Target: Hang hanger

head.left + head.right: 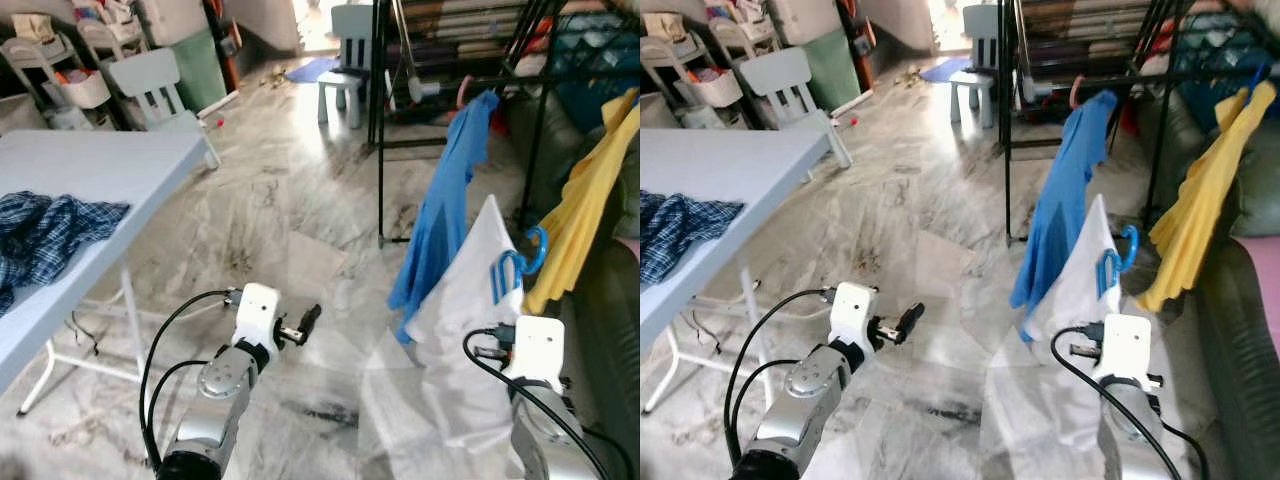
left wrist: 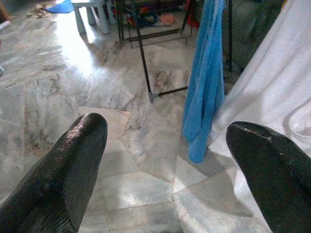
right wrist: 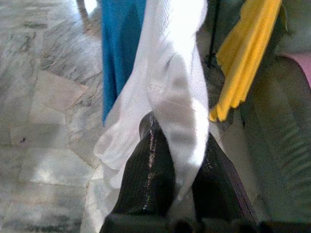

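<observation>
The right tool (image 3: 177, 160) is clamped on a white garment (image 1: 470, 320) carrying a blue hanger (image 1: 512, 268), near right beside the black rack (image 1: 450, 75); the left tool (image 2: 167, 160) gapes apart over the marble floor (image 1: 300, 240).

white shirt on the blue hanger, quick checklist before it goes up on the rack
1. Right gripper shut on white shirt: ok.
2. Blue hanger inside the shirt, hook sticking out: ok.
3. Hook on the black rack rail: not ok, not yet hung.
4. Free rail space between blue shirt and yellow shirt: cannot tell.
5. Left gripper open, holding nothing: ok.
</observation>
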